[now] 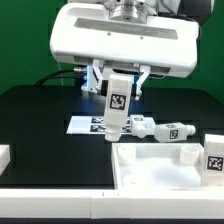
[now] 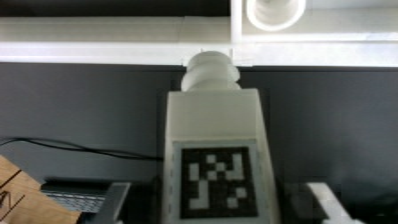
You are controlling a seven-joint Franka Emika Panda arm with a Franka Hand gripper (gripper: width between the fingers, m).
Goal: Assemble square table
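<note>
Robotics lab setup, black tabletop point(image 1: 40, 110), plain green backdrop point(image 1: 25, 40), marker board point(image 1: 85, 124) of printed tags, white robot arm point(image 1: 120, 45) overhead, trailing cables point(image 1: 62, 72)

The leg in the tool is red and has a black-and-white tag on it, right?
Not red. The leg in the tool is white, and it does have a black-and-white tag on it. The exterior view shows this.

- You have four legs point(image 1: 176, 130): the held leg point(image 1: 117, 103) in your gripper point(image 1: 118, 84), two lying near the tool, and one upright farther from it.
- You have one tabletop point(image 1: 150, 172), near the tool.
- You have one marker board point(image 1: 84, 124), just beside the tool.
- You have one cut-off white piece point(image 1: 3, 156), well apart from the tool; I can't tell what kind it is.
</note>
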